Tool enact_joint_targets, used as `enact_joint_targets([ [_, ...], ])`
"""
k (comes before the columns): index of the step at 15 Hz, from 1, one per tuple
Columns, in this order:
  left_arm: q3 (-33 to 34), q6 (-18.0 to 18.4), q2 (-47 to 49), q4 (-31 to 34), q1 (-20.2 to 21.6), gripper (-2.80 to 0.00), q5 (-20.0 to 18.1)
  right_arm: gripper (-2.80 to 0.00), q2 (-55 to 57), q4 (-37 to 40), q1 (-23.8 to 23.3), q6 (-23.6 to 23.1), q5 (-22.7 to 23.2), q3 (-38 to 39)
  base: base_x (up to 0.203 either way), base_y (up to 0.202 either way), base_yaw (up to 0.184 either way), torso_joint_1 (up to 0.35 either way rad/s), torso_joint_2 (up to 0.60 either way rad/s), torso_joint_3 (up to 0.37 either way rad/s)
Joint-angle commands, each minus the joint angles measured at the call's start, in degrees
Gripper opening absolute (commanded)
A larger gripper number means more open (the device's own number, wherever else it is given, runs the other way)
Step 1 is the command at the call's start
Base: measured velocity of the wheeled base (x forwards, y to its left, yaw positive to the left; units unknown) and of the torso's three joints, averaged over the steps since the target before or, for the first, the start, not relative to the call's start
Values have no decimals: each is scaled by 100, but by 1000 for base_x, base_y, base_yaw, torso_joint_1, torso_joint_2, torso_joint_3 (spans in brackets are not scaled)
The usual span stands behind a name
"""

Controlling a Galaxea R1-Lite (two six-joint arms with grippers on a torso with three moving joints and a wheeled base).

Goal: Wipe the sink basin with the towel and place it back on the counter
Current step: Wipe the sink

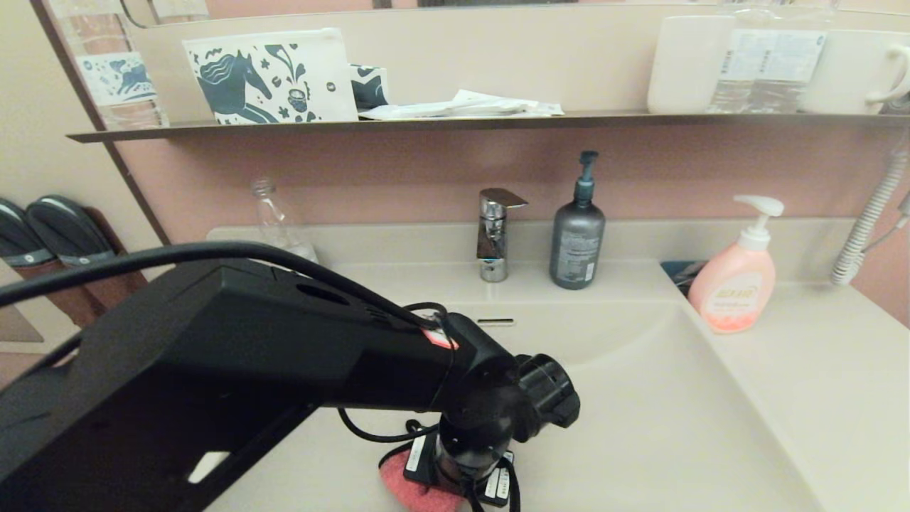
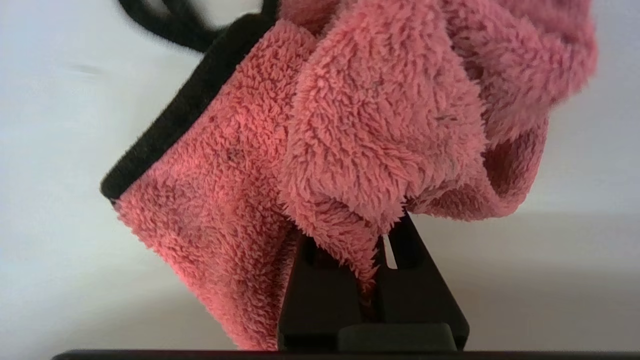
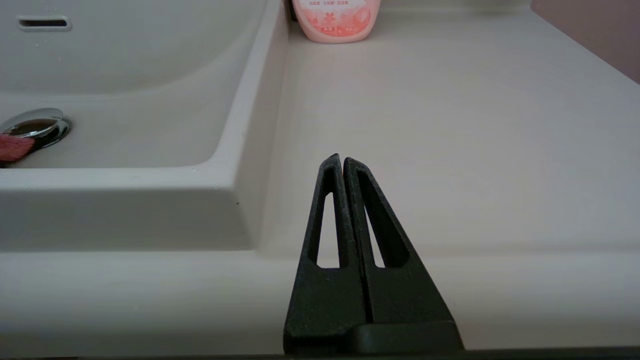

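Note:
The coral-pink towel (image 2: 380,115) with its black edge trim is bunched in my left gripper (image 2: 372,235), which is shut on it. In the head view the towel (image 1: 416,492) presses on the floor of the beige sink basin (image 1: 640,427) under my left wrist, near the front. A corner of the towel (image 3: 12,147) lies beside the chrome drain plug (image 3: 35,125). My right gripper (image 3: 341,159) is shut and empty, hovering low by the front edge of the counter (image 3: 450,125), right of the basin. It does not show in the head view.
A chrome faucet (image 1: 498,235) and a grey pump bottle (image 1: 577,242) stand behind the basin. A pink soap dispenser (image 1: 736,284) is on the counter (image 1: 817,370) at the back right. A clear bottle (image 1: 274,213) stands at the back left. The overflow slot (image 1: 495,321) is on the basin's back wall.

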Motion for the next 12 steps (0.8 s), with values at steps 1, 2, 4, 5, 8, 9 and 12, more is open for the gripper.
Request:
enact_joint_targets([
  [1, 220, 271, -317, -34, 304, -280, 140, -280, 9, -1, 1, -2, 0, 0, 0, 0, 0, 0, 0, 0],
  [2, 348, 512, -374, -153, 468, -280, 288, -280, 9, -1, 1, -2, 0, 0, 0, 0, 0, 0, 0, 0],
  [4, 534, 908, -409, -671, 769, -280, 562, -280, 9, -1, 1, -2, 0, 0, 0, 0, 0, 0, 0, 0],
  [5, 605, 1127, -411, -970, 920, -280, 631, -280, 9, -1, 1, -2, 0, 0, 0, 0, 0, 0, 0, 0],
  [8, 887, 1671, -420, -1707, 1148, -280, 662, -280, 9, -1, 1, -2, 0, 0, 0, 0, 0, 0, 0, 0],
  [9, 936, 1706, -412, -1963, 1162, -280, 662, -280, 9, -1, 1, -2, 0, 0, 0, 0, 0, 0, 0, 0],
  [12, 1207, 2117, -393, -2522, 1235, -280, 657, -280, 9, -1, 1, -2, 0, 0, 0, 0, 0, 0, 0, 0],
])
